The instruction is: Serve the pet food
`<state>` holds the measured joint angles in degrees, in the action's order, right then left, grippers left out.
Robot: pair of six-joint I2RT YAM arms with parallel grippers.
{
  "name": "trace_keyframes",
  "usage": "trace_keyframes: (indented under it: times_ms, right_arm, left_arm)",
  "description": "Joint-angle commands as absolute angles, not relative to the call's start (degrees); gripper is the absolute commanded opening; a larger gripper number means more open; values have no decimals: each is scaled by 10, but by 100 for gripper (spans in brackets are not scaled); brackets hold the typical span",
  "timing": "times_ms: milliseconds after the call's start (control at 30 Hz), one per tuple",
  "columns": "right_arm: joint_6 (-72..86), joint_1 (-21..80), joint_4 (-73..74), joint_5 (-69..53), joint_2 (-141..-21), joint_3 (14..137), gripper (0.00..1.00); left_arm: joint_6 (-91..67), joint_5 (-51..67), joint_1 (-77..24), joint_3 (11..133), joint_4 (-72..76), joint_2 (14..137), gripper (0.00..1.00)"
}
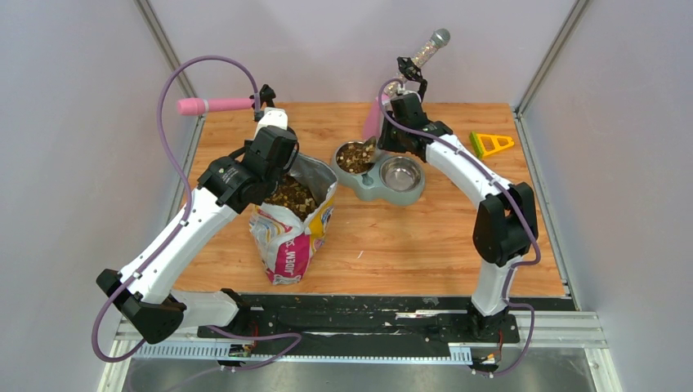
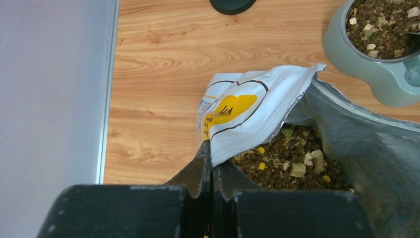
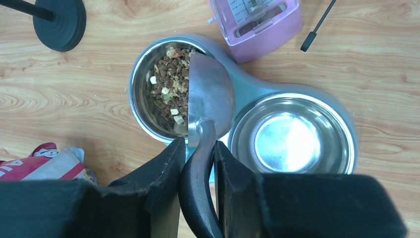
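Right gripper [image 3: 196,153] fingers are clenched on the black handle of a scoop [image 3: 210,96]. Its metal cup hangs tilted over the right half of the left dish [image 3: 134,94] of the feeder [image 2: 366,74]. Pet food [image 3: 166,96] fills that dish, brown kibble with a few pale cubes. The feeder's right dish [image 3: 287,136] shows shiny steel.

Left of the feeder and nearer the arm bases, an open bag [image 2: 247,119] stands on the table [image 1: 392,237], its mouth facing up. The left gripper [image 2: 210,148] is clamped tight on the bag's white top edge on the side away from the feeder. More pet food lies inside the bag.

A pink box [image 3: 257,20] sits just behind the feeder. A yellow triangle [image 1: 490,144] lies well to the feeder's right.
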<state>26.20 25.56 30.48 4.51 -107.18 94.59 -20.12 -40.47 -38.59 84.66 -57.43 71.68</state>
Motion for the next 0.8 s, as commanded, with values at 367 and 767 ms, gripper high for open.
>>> trace_keyframes:
  times_ms: [367,767]
  right_arm:
    - [239,254,293,82,-1036,983,0]
    - [239,267,296,74,-1063,1019,0]
  left_arm:
    - [-204,-428,-388,864,-497,682,0]
    - [-202,-428,-388,863,-496,680,0]
